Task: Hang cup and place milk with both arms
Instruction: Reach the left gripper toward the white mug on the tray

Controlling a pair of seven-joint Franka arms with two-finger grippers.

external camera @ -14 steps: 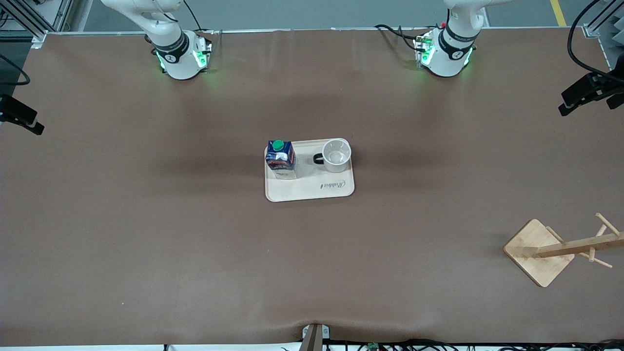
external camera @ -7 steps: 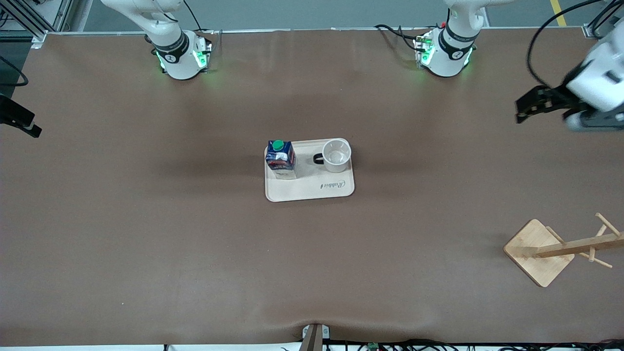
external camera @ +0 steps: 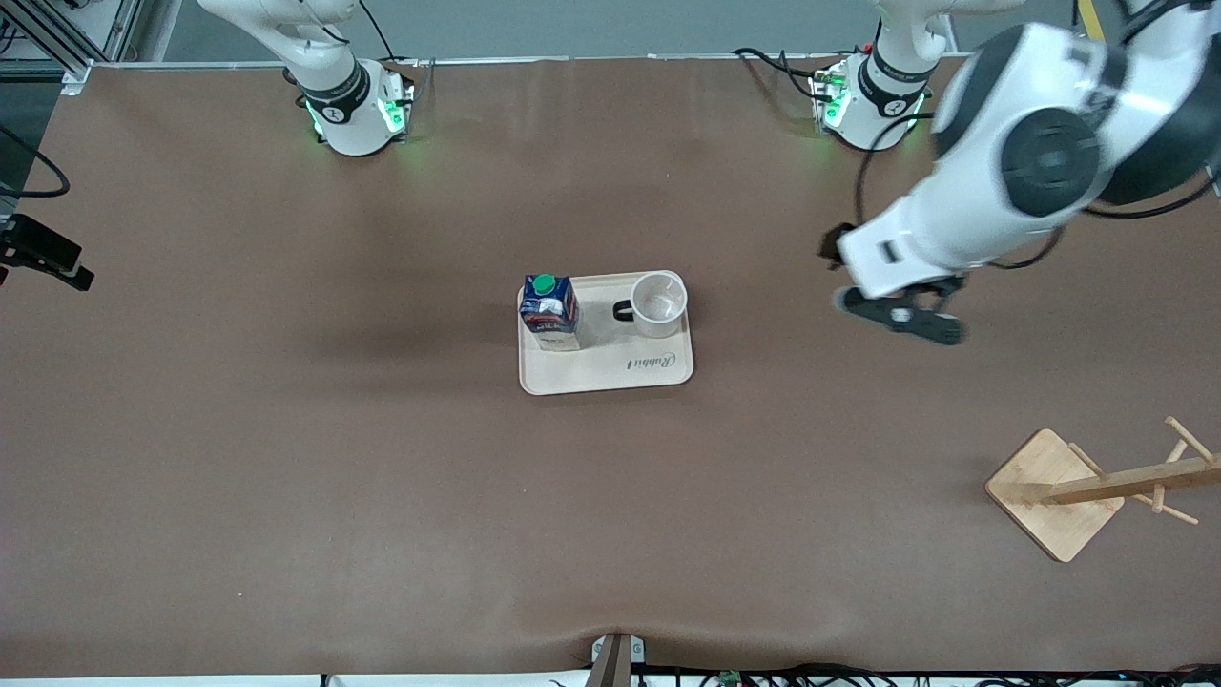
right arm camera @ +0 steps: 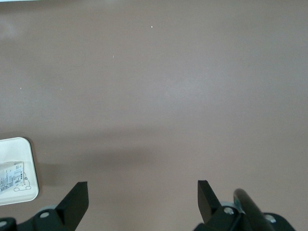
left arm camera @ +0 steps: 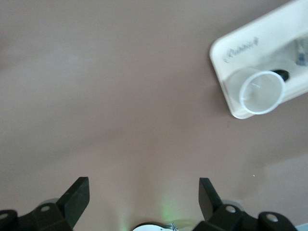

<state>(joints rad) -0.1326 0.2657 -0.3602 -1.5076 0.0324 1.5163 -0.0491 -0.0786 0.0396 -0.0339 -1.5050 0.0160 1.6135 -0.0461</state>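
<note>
The white cup [external camera: 658, 303], black handle toward the milk, stands on a cream tray [external camera: 610, 372] at mid-table. The dark blue milk [external camera: 548, 310] with its green cap stands on the same tray, at the right arm's end of it. My left gripper [external camera: 897, 320] is open and empty over bare table between the tray and the left arm's end; in its wrist view [left arm camera: 143, 197] the cup [left arm camera: 260, 91] and tray [left arm camera: 226, 62] lie ahead of it. My right gripper [external camera: 52, 256] is open and empty [right arm camera: 142, 198] at the right arm's table end; its wrist view shows the tray corner [right arm camera: 26, 149].
A wooden peg rack [external camera: 1126, 482] on a square base [external camera: 1049, 496] stands at the left arm's end, nearer the front camera than the tray. The brown table mat [external camera: 382, 477] surrounds the tray. Cables lie by both arm bases.
My left arm has swung in from the table's end toward the tray, with its gripper now much closer to the cup. The right gripper has barely shifted. Cup and milk have not moved.
</note>
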